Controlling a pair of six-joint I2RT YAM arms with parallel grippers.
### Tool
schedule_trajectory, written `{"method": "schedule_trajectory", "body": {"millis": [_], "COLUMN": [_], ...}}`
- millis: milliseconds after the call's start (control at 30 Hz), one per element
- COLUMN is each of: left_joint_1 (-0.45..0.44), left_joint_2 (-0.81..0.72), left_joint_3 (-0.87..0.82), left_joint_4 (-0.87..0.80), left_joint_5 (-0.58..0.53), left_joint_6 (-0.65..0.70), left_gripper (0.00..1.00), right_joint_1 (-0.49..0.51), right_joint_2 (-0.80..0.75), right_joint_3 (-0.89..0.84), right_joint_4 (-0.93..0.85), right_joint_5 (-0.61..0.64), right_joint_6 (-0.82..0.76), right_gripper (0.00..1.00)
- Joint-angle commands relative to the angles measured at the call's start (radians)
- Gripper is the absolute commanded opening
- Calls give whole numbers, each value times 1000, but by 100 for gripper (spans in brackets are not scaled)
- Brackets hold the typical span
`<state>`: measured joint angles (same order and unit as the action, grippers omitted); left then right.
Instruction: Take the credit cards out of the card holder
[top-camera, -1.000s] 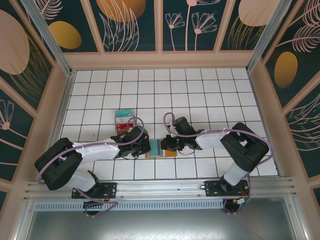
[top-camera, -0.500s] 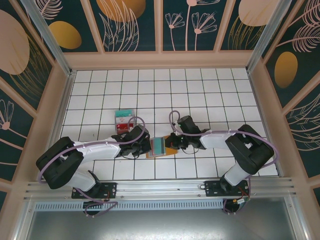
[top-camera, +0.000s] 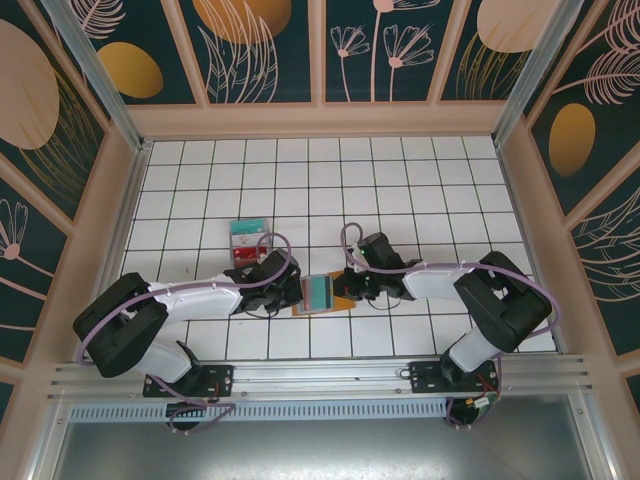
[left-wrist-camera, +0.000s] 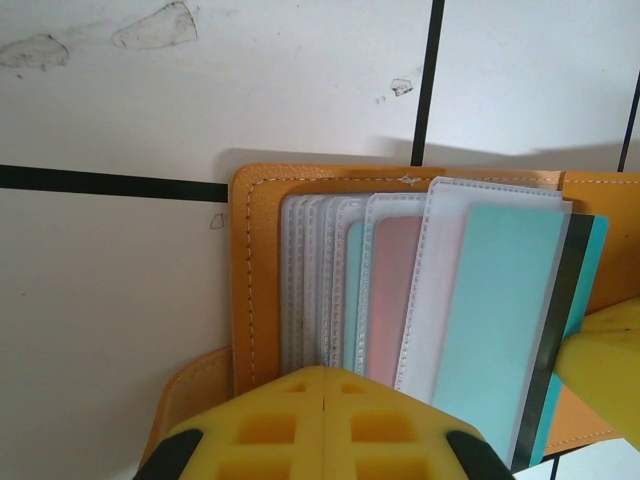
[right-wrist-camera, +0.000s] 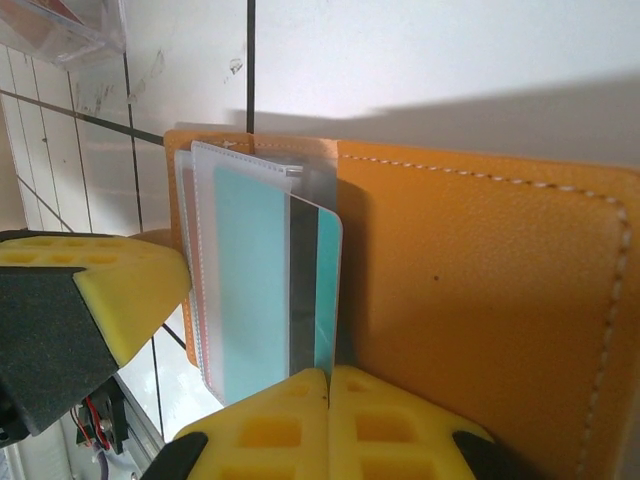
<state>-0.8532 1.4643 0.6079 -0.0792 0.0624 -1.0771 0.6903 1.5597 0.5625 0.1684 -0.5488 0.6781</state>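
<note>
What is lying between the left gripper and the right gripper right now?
The open card holder, a teal card sticking partly out of its clear sleeve. The top external view shows it between the left gripper and right gripper.

Your left gripper (left-wrist-camera: 325, 385), pads closed bottom centre, overlaps the card holder (left-wrist-camera: 245, 280); teal card (left-wrist-camera: 510, 320) pokes out its rightmost sleeve (left-wrist-camera: 445, 260).

far table (top-camera: 400, 180) free — card holder (top-camera: 341, 302), box (top-camera: 248, 241) nearer

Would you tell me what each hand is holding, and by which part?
The right hand pinches the teal card by its striped edge; the left hand sits shut at an edge of the card holder, grip unclear.
</note>
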Motion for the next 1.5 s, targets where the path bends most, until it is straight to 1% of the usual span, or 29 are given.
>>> {"method": "schedule_trajectory", "body": {"millis": [0, 267, 567, 767, 867, 1000, 1033, 1067, 1100, 1133, 1167, 1267, 1333, 1433, 1467], "left_joint_1": [-7, -7, -7, -7, -6, -6, -6, -6, -7, -7, -6, -6, -1, 24, 35], "left_joint_2": [31, 34, 30, 18, 5, -34, -45, -58, -74, -90, -106, -162, -199, -241, -253], "left_joint_3": [-8, -1, 3, 13, 42, 99, 113, 124, 135, 142, 148, 163, 177, 186, 181], "left_joint_4": [-82, -85, -90, -104, -139, -212, -232, -244, -253, -254, -251, -192, -162, -109, -85], "left_joint_5": [-18, -21, -21, -28, -49, -101, -119, -135, -150, -167, -179, -176, -179, -131, -112], "left_joint_6": [-3, 7, 19, 19, 30, 35, 29, 24, 13, 0, -11, -14, -28, -35, -37], "left_gripper": [0, 0, 0, 0, 0, 25, 30, 33, 38, 46, 50, 51, 61, 65, 63], "right_joint_1": [-20, -71, -132, -137, -138, -138, -159, -169, -173, -177, -182, -192, -197, -205, -208], "right_joint_2": [-38, -93, -158, -235, -267, -305, -314, -324, -335, -344, -350, -367, -374, -380, -381], "right_joint_3": [-35, -78, -82, -72, -53, -6, 4, 12, 20, 28, 36, 71, 98, 130, 138], "right_joint_4": [-69, -111, -166, -206, -231, -293, -301, -302, -302, -300, -299, -280, -254, -204, -182], "right_joint_5": [0, -19, -31, -39, -39, -21, -16, -16, -14, -17, -22, -50, -74, -122, -141], "right_joint_6": [-38, -75, -104, -114, -118, -139, -142, -141, -140, -138, -137, -129, -119, -101, -94], "right_gripper": [0, 0, 0, 0, 0, 0, 0, 0, 0, 0, 0, 0, 0, 0, 0]}}
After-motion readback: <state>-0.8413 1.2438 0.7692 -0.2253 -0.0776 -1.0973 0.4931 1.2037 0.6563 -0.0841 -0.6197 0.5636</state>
